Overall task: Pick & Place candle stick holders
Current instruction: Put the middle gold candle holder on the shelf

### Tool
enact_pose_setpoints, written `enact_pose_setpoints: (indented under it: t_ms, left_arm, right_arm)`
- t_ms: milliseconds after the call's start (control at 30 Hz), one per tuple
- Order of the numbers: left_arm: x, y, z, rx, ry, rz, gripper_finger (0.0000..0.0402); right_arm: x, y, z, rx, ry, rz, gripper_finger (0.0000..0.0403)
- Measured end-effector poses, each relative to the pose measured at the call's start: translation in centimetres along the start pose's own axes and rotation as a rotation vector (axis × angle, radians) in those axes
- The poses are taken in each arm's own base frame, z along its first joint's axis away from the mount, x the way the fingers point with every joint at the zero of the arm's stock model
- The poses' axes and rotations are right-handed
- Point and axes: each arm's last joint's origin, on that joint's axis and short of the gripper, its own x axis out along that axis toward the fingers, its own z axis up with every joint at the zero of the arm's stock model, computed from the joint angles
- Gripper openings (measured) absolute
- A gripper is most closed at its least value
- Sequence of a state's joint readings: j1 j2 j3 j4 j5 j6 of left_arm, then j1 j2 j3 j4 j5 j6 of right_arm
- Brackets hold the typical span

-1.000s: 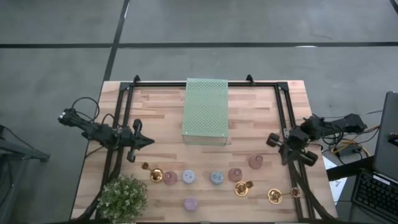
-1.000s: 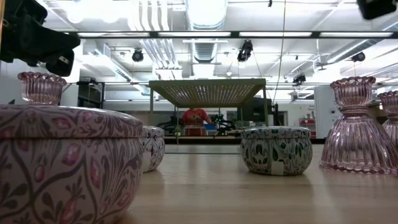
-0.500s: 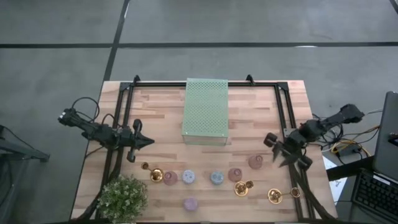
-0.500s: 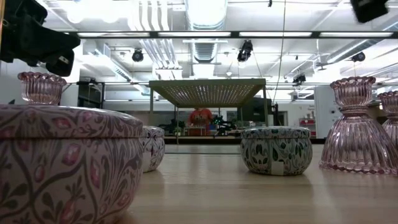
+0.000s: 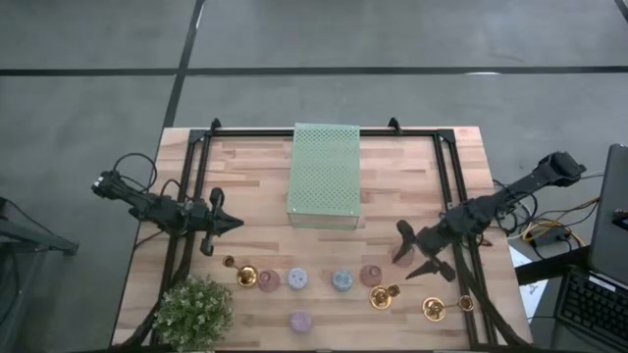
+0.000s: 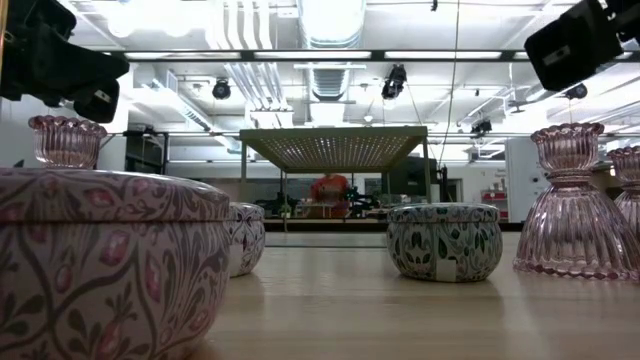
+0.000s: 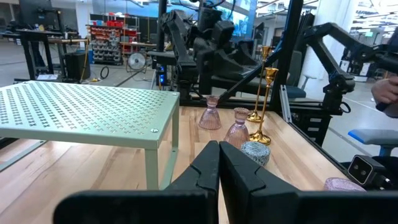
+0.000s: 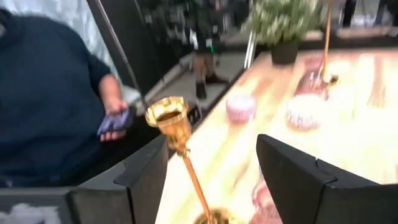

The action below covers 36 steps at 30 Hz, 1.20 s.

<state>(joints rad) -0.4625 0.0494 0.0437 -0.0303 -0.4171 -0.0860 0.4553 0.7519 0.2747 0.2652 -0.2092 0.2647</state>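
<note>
Several candle stick holders stand in a row near the table's near edge: gold ones (image 5: 245, 276) (image 5: 381, 296) (image 5: 434, 308) and squat pink (image 5: 371, 276) ones, with lilac (image 5: 296, 279) and blue (image 5: 341, 280) lidded tins. My right gripper (image 5: 412, 251) is open above a pink holder (image 5: 399, 257), one finger on each side of it. In the right wrist view, a tall gold holder (image 8: 169, 119) shows between the open fingers (image 8: 214, 180). My left gripper (image 5: 235, 224) waits shut at the table's left, its shut fingers (image 7: 219, 168) pointing across the table.
A pale green perforated block (image 5: 325, 175) stands on legs at the far middle. A potted plant (image 5: 193, 309) sits at the near left corner. A lilac lidded tin stands alone near the front edge. A person in dark blue (image 8: 50, 93) sits at the table's near side.
My right gripper has moved from the table's right side toward the left and the near edge, coming over the pink holder, and it has opened from shut to part open. The holders have stayed where they were.
</note>
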Motion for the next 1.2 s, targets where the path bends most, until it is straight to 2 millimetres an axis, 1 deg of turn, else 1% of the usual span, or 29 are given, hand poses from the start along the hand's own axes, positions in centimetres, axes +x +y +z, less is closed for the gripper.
enact_pose_setpoints:
  t_ms: [100,167,367,467,633,767,1033,1200]
  left_arm:
    - [0.0,0.0,0.0,0.0,0.0,-0.001,0.0012]
    - [0.0,0.0,0.0,0.0,0.0,-0.001,0.0012]
    - [0.0,0.0,0.0,0.0,0.0,-0.001,0.0012]
    - [0.0,0.0,0.0,0.0,0.0,0.0,0.0012]
    - [0.0,0.0,0.0,0.0,0.0,0.0,0.0012]
    - [0.0,0.0,0.0,0.0,0.0,0.0,0.0012]
    - [0.0,0.0,0.0,0.0,0.0,0.0,0.0012]
    - [0.0,0.0,0.0,0.0,0.0,0.0,0.0012]
  right_arm:
    - [0.9,0.1,0.1,0.059,0.075,0.002,0.0241]
    - [1.5,0.3,-0.2,0.082,0.13,0.005,0.0237]
    - [3.3,1.2,-0.9,0.112,0.218,0.025,0.0227]
    - [4.2,1.8,-1.2,0.089,0.241,-0.005,0.0224]
    - [5.5,2.4,-1.4,0.047,0.235,-0.021,0.0224]
    - [6.2,2.6,-1.6,0.028,0.226,-0.025,0.0224]
    - [6.8,2.7,-1.6,-0.04,0.179,-0.051,0.0222]
    - [6.8,2.7,-1.6,-0.069,0.172,-0.072,0.0202]
